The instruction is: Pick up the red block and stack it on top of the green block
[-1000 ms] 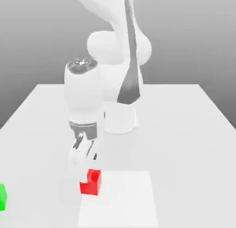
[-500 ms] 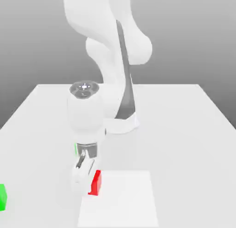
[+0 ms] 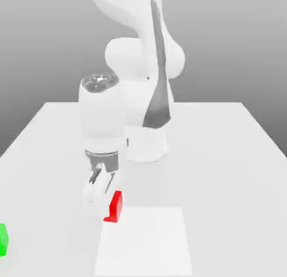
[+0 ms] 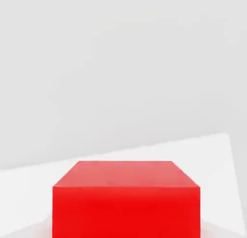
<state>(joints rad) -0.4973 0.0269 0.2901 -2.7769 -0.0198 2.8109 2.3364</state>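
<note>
We see end effector closed on red block, block clear of desk. Green block on desk, well apart from red block, toward exterior view's left.

- One red block, near the white mat
- One green block, well apart from the mat
- One white mat

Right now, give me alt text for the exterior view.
A white robot arm holds the red block in its gripper, just above a white table. The green block sits at the exterior view's left edge.
</note>
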